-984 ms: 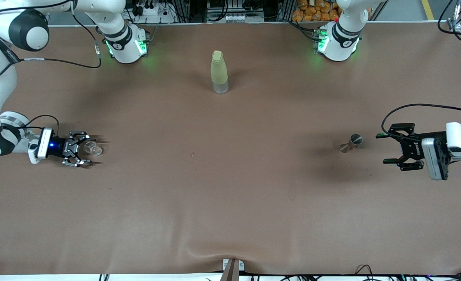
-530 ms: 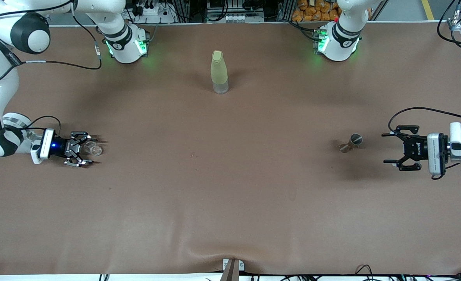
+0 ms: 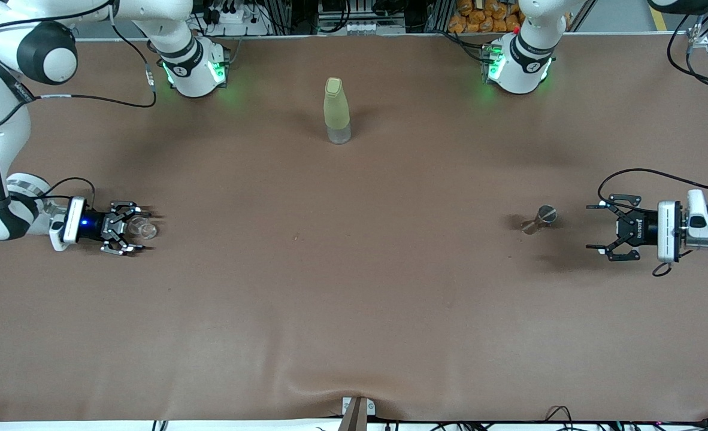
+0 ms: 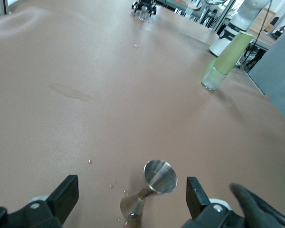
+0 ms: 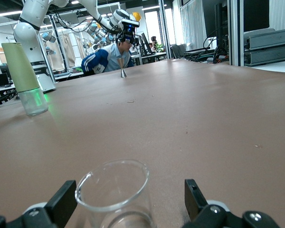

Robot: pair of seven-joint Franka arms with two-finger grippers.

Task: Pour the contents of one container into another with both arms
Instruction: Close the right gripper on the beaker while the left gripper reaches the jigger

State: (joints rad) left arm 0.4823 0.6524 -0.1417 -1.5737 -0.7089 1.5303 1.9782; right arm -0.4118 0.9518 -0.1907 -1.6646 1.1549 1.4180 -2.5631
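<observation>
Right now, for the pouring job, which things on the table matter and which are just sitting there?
Part of the job:
- glass cup, standing between the open fingers of the right gripper, not gripped
- metal measure, upright, apart from the open left gripper beside it

Just lying about:
- yellow-green bottle, upright between the two arm bases

My arms are glossy white with black bands at the joints and loose black cables looping along them. Green lights glow at my two bases, and each wrist carries a white block before its black gripper.
</observation>
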